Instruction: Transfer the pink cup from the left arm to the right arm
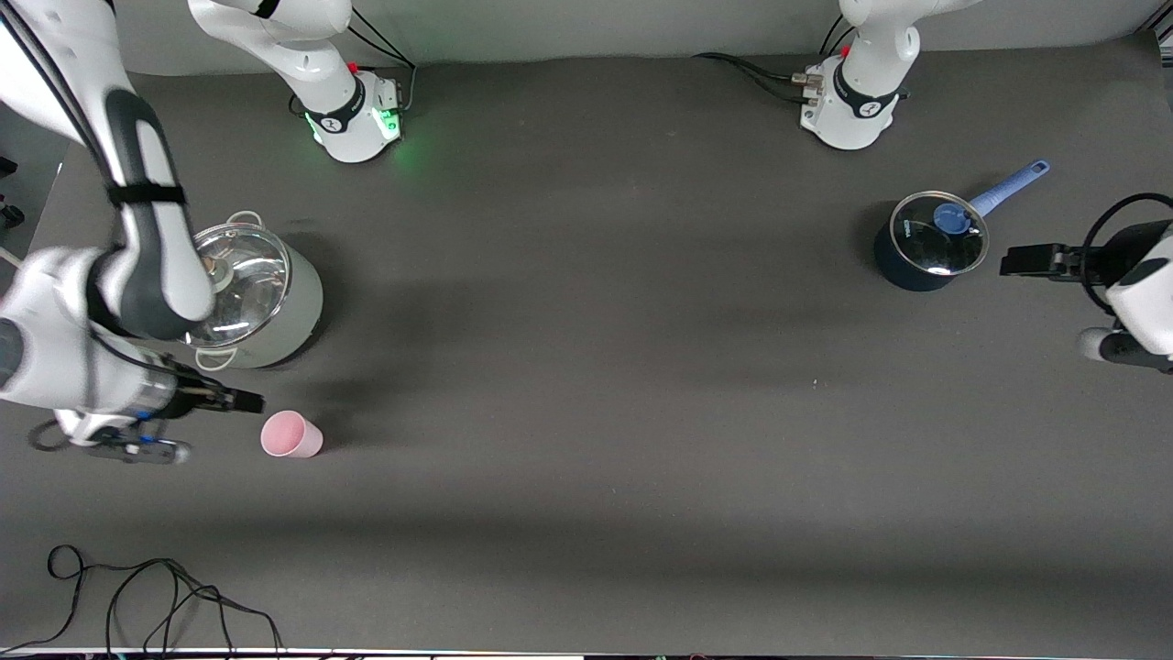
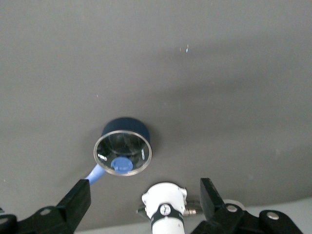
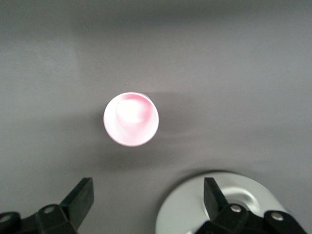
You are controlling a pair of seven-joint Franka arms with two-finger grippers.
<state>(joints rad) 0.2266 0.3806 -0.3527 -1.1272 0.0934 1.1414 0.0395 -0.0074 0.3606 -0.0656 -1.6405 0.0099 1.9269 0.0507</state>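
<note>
Pink cup [image 1: 291,434] upright on table, free; both end effectors open.

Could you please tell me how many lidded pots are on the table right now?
2. The pale green pot stands at the right arm's end, partly under that arm; the dark blue saucepan stands at the left arm's end.

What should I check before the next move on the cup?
1. Cup upright on the table: ok.
2. Cup free of both pincers: ok.
3. Right pincer open, beside the cup: ok.
4. Left pincer open, waiting by the saucepan: ok.
5. Grey pot apart from the cup: ok.
6. Cup at the right arm's end, so transfer done: cannot tell.
</note>
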